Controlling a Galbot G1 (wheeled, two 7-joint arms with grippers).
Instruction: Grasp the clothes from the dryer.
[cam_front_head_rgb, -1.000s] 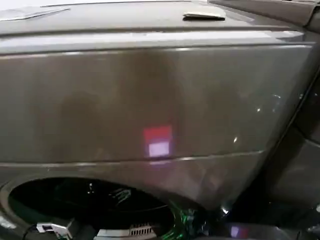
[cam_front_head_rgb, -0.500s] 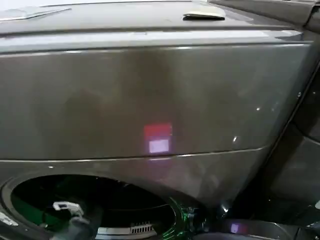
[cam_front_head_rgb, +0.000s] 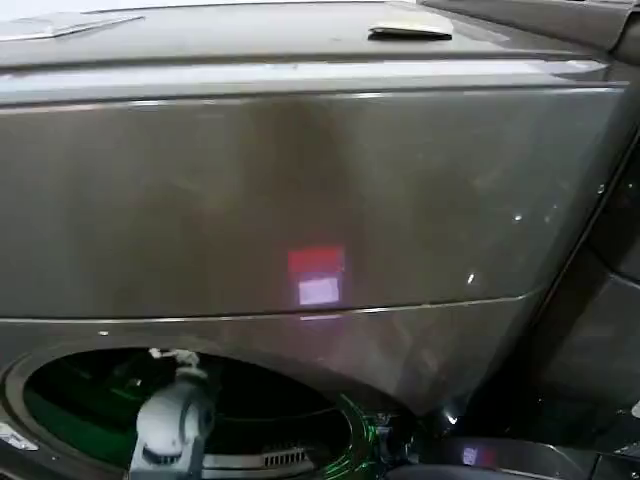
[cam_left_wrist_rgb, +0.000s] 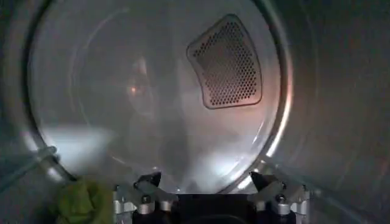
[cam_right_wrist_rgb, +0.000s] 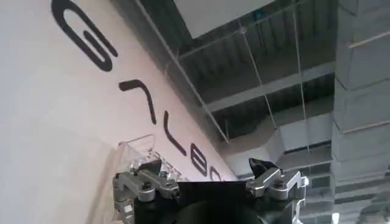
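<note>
One soft yellow-green garment (cam_left_wrist_rgb: 78, 201) lies low on the drum floor, just beside the left hand (cam_left_wrist_rgb: 207, 182), whose dark-tipped fingers stand wide apart with nothing between them. From the head view, that arm's grey wrist (cam_front_head_rgb: 172, 420) pokes into the round port of the big bronze-grey metal dryer (cam_front_head_rgb: 300, 190). Farther in, the perforated vent plate (cam_left_wrist_rgb: 226, 62) sits on the shiny back wall of the drum. The garment lies off to one side of the fingers rather than between them, so closing now would likely pinch air. Reaching sideways risks scraping a finger on the curved drum wall or snagging only a loose fold. Away from the machine, the right hand (cam_right_wrist_rgb: 207, 176) points toward a lettered wall and ceiling, fingers spread, idle.
</note>
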